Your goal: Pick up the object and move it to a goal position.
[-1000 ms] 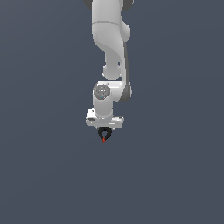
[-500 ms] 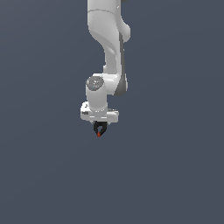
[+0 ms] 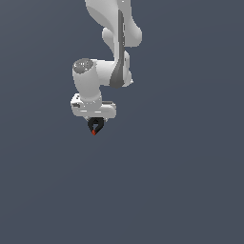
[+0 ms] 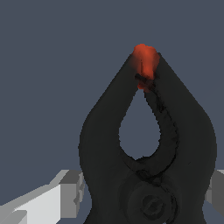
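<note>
The object (image 4: 144,61) is a black clamp with red tips, held between my two pale grey fingers (image 4: 109,122). In the exterior view it shows as a small black clamp with a red tip, just below my gripper (image 3: 94,130), which hangs below the white wrist. My gripper (image 4: 144,72) holds it with the fingers wide apart, the clamp's curved jaws meeting at the tips with a teardrop gap behind them. Nothing marks a goal position in either view.
The white arm (image 3: 114,43) comes down from the top of the exterior view. Behind everything is a plain dark grey-blue backdrop with no other item showing.
The arm has swung toward the exterior view's left, carrying the red-tipped black clamp with it. The fingers have kept hold of the clamp throughout.
</note>
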Controlling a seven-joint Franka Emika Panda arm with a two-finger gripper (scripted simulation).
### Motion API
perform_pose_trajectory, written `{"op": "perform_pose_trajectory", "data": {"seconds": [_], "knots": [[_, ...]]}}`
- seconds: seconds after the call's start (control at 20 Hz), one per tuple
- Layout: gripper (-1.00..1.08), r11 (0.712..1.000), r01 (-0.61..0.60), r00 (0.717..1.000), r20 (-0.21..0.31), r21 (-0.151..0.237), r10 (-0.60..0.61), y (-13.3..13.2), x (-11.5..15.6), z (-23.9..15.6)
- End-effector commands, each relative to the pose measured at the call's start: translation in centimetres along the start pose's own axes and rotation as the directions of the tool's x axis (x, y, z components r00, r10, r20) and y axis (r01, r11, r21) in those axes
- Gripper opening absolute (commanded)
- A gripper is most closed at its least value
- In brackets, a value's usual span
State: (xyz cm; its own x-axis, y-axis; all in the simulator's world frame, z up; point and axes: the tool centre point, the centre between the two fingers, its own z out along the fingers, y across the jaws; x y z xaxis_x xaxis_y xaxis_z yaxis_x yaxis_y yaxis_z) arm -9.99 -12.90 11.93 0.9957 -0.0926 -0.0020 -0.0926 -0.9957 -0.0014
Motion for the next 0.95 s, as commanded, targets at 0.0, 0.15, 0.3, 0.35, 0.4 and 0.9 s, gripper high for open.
{"op": "perform_pose_trajectory", "data": {"seconds": [0.0,0.15,0.3,0.35,0.4,0.9], "knots": [[-1.0,1.0,0.0,1.0,-0.002,0.0,0.0,1.9,-1.0,-2.1],[-1.0,1.0,0.0,1.0,-0.002,0.001,0.0,3.9,-2.0,-4.2],[-1.0,1.0,0.0,1.0,-0.002,0.001,0.0,5.7,-2.8,-6.1],[-1.0,1.0,0.0,1.0,-0.002,0.001,0.0,6.2,-3.1,-6.7],[-1.0,1.0,0.0,1.0,-0.002,0.001,0.0,6.7,-3.3,-7.2],[-1.0,1.0,0.0,1.0,-0.002,-0.001,0.0,9.1,-4.2,-9.7]]}}
